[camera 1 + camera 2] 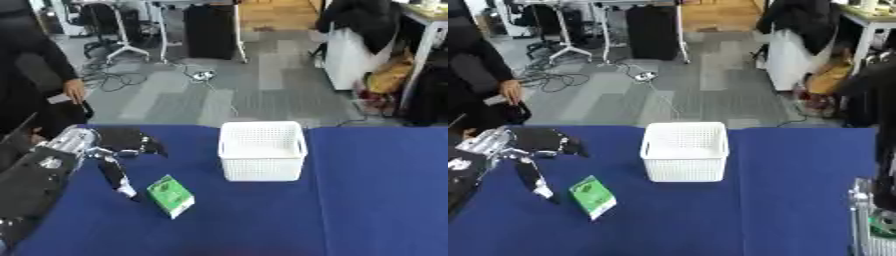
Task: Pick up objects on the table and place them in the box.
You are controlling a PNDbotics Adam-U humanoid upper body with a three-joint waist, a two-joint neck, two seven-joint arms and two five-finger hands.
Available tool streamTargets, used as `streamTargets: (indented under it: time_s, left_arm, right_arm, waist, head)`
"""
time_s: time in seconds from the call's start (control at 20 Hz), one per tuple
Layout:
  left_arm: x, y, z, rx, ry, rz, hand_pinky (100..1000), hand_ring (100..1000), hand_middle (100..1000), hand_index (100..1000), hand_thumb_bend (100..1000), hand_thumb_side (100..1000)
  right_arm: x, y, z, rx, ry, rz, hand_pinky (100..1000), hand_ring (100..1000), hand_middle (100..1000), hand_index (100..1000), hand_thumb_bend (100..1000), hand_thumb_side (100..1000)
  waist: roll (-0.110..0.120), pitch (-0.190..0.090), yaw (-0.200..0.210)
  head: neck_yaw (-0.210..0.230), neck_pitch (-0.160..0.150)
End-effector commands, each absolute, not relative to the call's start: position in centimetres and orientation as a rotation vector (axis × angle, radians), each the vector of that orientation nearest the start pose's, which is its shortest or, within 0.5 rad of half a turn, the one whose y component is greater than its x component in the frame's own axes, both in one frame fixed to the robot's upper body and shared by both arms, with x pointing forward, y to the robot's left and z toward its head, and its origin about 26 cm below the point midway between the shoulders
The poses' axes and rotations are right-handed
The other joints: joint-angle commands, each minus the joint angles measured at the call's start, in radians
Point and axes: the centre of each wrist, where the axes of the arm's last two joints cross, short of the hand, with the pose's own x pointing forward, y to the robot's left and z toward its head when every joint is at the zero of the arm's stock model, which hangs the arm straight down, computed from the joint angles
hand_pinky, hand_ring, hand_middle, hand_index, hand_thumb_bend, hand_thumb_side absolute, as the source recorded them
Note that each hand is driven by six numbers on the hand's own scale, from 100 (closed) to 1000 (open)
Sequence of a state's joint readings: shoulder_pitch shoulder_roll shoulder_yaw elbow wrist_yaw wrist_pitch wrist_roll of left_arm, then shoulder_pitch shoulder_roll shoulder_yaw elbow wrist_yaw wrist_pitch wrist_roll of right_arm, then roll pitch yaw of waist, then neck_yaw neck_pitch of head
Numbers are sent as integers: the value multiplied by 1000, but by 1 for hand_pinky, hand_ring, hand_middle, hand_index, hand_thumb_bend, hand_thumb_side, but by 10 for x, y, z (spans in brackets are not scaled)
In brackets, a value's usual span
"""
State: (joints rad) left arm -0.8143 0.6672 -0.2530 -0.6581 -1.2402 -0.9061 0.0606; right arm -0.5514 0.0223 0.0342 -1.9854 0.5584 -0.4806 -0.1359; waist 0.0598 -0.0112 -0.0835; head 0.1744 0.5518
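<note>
A blue-covered counter [376, 200] filled the near half of the room, and on it, about the middle and toward the far edge, stood a white plastic basket [262, 150] with perforated walls, upright and with nothing showing inside. To the near left of the basket, apart from it, a small green-and-white carton [171, 196] sat tilted on the cloth. Just left of the carton the left robot hand [118, 150] hung over the counter with its fingers [115, 177] loosely spread and holding nothing, one long finger pointing down with its tip close beside the carton; whether it touched could not be told. The arm behind it came in from the left edge.

Nothing lay between carton and basket, and the whole right stretch of blue cloth was bare. At the lower right corner, in the right eye view, part of the right arm [875, 220] showed, its robot hand impossible to make out. Beyond the far edge lay grey floor with cables.
</note>
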Motion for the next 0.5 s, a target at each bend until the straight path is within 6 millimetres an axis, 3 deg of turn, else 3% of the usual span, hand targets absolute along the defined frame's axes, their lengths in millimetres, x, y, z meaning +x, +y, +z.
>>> streamTargets:
  time_s: [0.05, 0.3, 0.5]
  left_arm:
    - [445, 417, 133, -1079, 1908, 2874, 618, 702, 805, 935, 617, 810]
    - [450, 397, 131, -1001, 1816, 2905, 645, 675, 794, 957, 524, 757]
    - [453, 374, 132, -936, 1663, 2911, 677, 690, 799, 951, 520, 731]
  right_arm:
    - [310, -166, 257, 449, 3183, -280, 100, 100, 100, 406, 182, 1000]
    - [310, -164, 258, 487, 3208, -216, 100, 100, 100, 407, 181, 1000]
    - [309, -162, 258, 488, 3209, -215, 100, 100, 100, 408, 180, 1000]
  waist:
    - [0, -9, 0]
    - [1, -8, -5]
    - [2, -7, -8]
  head:
    - [-14, -21]
    - [-11, -25]
    - [-8, -27]
